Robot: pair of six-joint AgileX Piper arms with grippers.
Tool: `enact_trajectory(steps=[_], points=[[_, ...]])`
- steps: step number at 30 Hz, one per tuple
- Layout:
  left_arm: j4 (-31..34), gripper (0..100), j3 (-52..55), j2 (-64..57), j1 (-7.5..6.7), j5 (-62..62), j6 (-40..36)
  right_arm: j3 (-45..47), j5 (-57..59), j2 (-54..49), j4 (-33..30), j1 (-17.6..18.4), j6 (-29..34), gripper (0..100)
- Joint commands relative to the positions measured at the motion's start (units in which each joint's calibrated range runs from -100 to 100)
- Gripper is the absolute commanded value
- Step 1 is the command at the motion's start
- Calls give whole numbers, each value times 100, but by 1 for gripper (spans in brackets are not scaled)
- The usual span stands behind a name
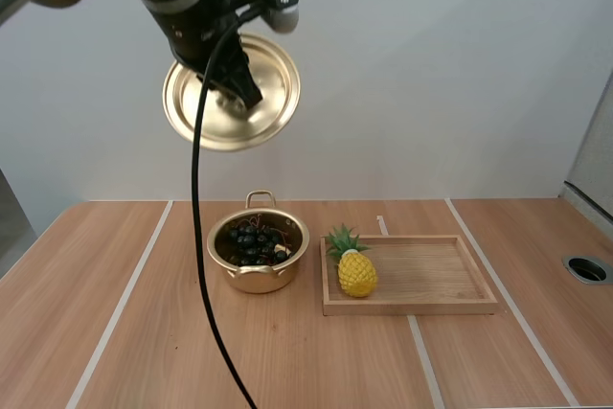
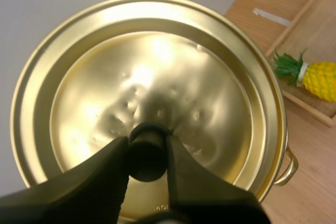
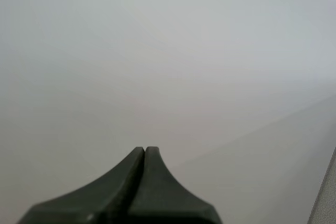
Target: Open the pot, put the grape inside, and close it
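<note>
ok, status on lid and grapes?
Left tool shut on lid, held high over pot. Right tool shut, empty. Grapes in pot. Pineapple on tray beside pot, not in the way.

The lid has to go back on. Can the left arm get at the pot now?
Probably yes. The left pincer holds the lid by its knob above the pot; nothing stands between them, the grapes sit inside it, and the pineapple lies aside in the tray.

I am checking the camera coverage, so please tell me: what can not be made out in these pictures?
Left wrist view: the lid covers the pot, except one handle, and the grapes.
High view: the left gripper hides the lid's knob.
Left wrist view: the edge cuts off the tray and pineapple.
</note>
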Motion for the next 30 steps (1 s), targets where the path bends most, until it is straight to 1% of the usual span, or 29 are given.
enact_trajectory(steps=[1,6,18,24,30], points=[[-130,0,495,-45,-2,0,432,-82,-165,-73,-76,-20,10,0],[-258,0,842,181,-2,0,936,-82,-165,-73,-76,-20,10,0],[-308,0,830,1404,-2,0,1429,-82,-165,-73,-76,-20,10,0],[-308,0,830,1787,-2,0,1539,-82,-165,-73,-76,-20,10,0],[-354,0,830,2120,-2,0,1918,-82,-165,-73,-76,-20,10,0]])
